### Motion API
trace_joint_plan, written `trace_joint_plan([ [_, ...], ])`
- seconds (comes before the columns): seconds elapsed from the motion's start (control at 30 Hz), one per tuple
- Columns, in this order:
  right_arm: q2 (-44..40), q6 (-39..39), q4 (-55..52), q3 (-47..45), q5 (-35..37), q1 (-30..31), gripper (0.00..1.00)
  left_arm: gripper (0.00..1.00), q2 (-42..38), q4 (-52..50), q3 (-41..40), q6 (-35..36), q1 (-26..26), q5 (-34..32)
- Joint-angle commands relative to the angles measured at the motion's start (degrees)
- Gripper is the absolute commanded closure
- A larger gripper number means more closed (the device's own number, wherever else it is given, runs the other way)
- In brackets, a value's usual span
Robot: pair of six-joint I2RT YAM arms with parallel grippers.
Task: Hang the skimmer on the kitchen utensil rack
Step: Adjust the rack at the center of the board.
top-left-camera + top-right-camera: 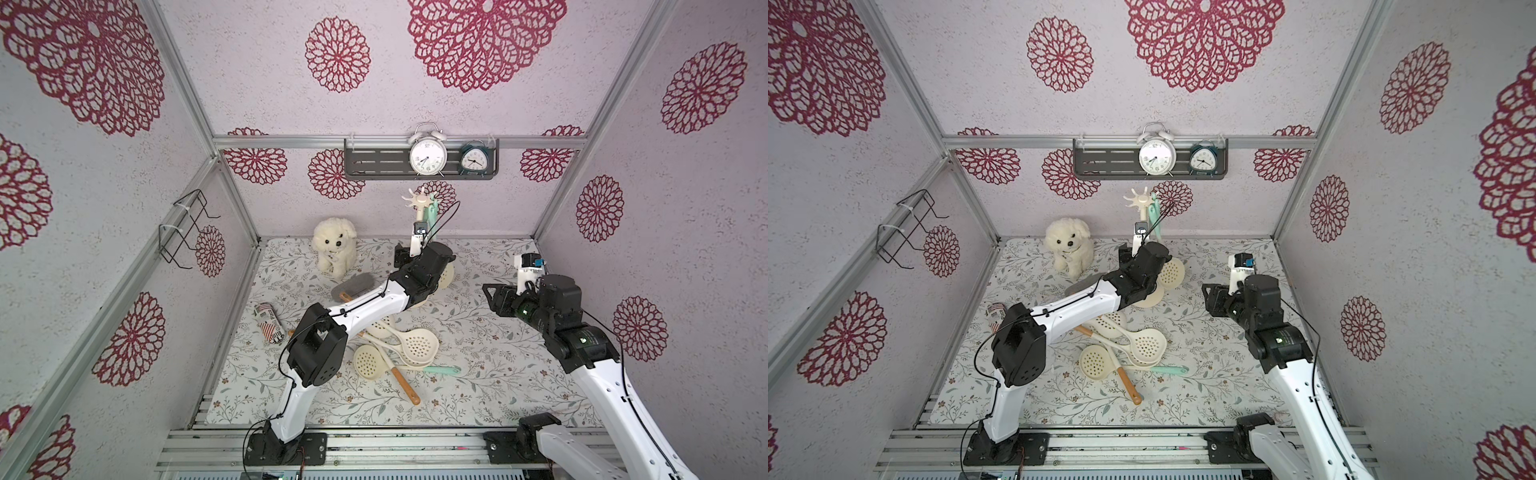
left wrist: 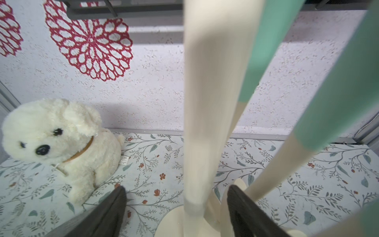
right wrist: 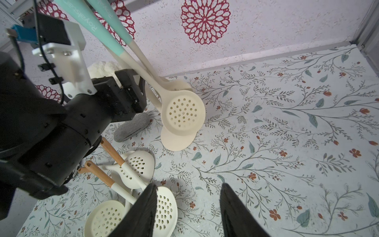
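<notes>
Your left pincer (image 2: 176,187) is gaping open astride the pole of the kitchen utensil rack (image 1: 417,202), upper centre of frame, where the skimmer (image 1: 433,212) is hanging. You should be backing straight out without brushing it. Your right pincer (image 3: 188,185) is idling open, empty.

Rack pole (image 2: 202,102) blurred in left wrist view, brush (image 1: 353,284) partly behind left arm (image 1: 365,307)

A tall cream pole rack (image 1: 420,212) with a round flat base and a star-shaped crown of hooks stands upright at the far middle of the table. Two mint-handled cream perforated skimmers (image 3: 182,111) hang on its right side. More cream skimmers (image 1: 417,345) lie heaped nearer.
</notes>
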Motion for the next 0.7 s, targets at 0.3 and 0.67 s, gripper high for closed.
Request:
trace_joint_plan([
  [0.3,-1.0,-6.2,6.0,-2.9,-10.3,-0.6,0.28,0.01,-23.8,9.7,-23.8,5.6,5.8,42.9],
  [0.67,8.1,-10.1,25.8,-3.5,-29.4,-1.6,0.07,0.07,-26.2,9.6,-25.8,5.7,20.1,81.6],
])
